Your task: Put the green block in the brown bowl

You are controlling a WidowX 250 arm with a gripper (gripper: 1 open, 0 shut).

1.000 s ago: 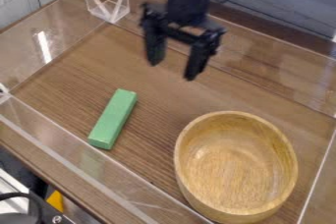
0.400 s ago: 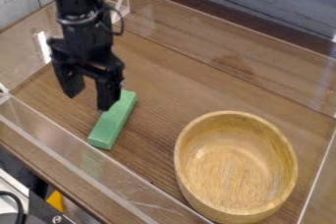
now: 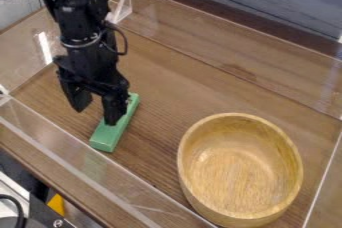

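The green block [image 3: 114, 129] lies flat on the wooden table, left of centre, its long axis running from near left to far right. My gripper [image 3: 98, 104] hangs directly over the block's far half, open, with one dark finger [image 3: 79, 98] left of the block and the other over its far end. Whether the fingertips touch the block I cannot tell. The brown bowl [image 3: 203, 137], wide and of light tan wood, sits empty at the lower right, well apart from the block.
Clear acrylic walls [image 3: 54, 137] fence the table on the left, front and back. A small clear stand [image 3: 118, 7] sits at the back left behind the arm.
The arm swung from the back centre to the left and came down over the green block. The jaws stayed open. Block and bowl have not moved.
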